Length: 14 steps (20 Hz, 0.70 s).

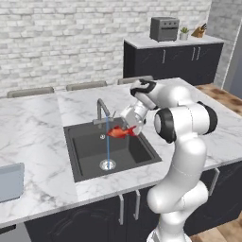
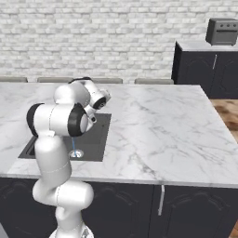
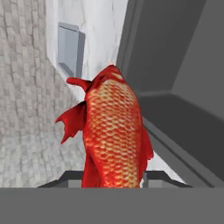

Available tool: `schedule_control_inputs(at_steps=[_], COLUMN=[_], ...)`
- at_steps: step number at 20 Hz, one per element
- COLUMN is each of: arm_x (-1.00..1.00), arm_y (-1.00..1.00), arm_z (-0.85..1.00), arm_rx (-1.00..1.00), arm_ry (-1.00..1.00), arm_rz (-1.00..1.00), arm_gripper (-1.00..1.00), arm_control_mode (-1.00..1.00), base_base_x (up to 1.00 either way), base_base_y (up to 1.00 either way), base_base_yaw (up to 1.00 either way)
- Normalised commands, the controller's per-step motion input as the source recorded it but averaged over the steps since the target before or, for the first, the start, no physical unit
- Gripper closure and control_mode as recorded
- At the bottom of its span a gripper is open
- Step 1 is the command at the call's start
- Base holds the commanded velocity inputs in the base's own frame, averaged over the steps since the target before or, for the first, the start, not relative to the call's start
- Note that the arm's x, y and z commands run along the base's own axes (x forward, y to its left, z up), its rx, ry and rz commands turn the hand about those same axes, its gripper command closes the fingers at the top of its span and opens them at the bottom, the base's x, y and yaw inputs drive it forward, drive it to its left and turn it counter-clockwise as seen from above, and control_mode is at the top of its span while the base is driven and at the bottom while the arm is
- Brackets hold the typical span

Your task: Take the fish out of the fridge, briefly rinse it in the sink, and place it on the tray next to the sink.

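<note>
One fish (image 1: 119,132), bright red-orange, is held in the gripper (image 1: 128,130) above the sink (image 1: 90,163), beside the thin blue stream of water that falls from the faucet (image 1: 101,109) to the round drain (image 1: 108,165). The jaws are apart, with the fish's body between them; in the hand view the fish (image 3: 114,131) rises between the two dark fingertips (image 3: 72,177), head away from the camera, fins spread to the left. The dark basin is set in the white marble counter (image 1: 38,137). The light grey tray (image 1: 10,182) lies on that counter at the left edge of the left base view, well apart from the sink. A toaster oven (image 1: 164,29) stands on the far dark cabinet.
</note>
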Motion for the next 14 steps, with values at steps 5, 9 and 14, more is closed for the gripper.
schedule_control_inputs(at_steps=[5,9,14], arm_x=[0.31,0.1,0.13], arm_y=[0.2,0.0,0.0], arm_z=[0.0,-0.01,0.0], arm_rx=[0.0,0.0,0.0], arm_ry=[-0.03,-0.03,-0.08], arm_rz=[-0.03,-0.14,-0.18], arm_gripper=[1.0,1.0,1.0], arm_control_mode=[-1.0,-1.0,-1.0], base_base_x=[0.0,0.0,0.0], base_base_y=[0.0,0.0,0.0], base_base_yaw=[0.0,0.0,0.0])
